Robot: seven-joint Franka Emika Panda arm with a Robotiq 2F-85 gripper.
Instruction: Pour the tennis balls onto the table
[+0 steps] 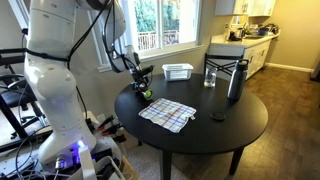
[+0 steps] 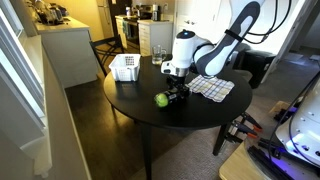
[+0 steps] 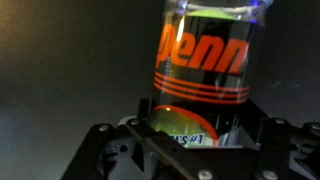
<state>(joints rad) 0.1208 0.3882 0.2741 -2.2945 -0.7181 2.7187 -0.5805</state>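
Daylight is pouring through the windows (image 1: 160, 25), glaring off the black table (image 1: 230, 130); the wrist view is sitting dim, the can (image 3: 205, 55) blurring softly.

Black table (image 2: 200, 116) bears 1 tennis ball (image 2: 161, 98), checkered cloth (image 2: 213, 88), white basket (image 2: 124, 67), glass (image 1: 210, 76).

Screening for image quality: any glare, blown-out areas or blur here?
In an exterior view the windows are blown out and the round black table looks dim; in an exterior view the fuzzy yellow-green tennis ball stands out clearly; the wrist view is dark, with glare atop the clear plastic can between the pincer's open fingers and a blurred label below.
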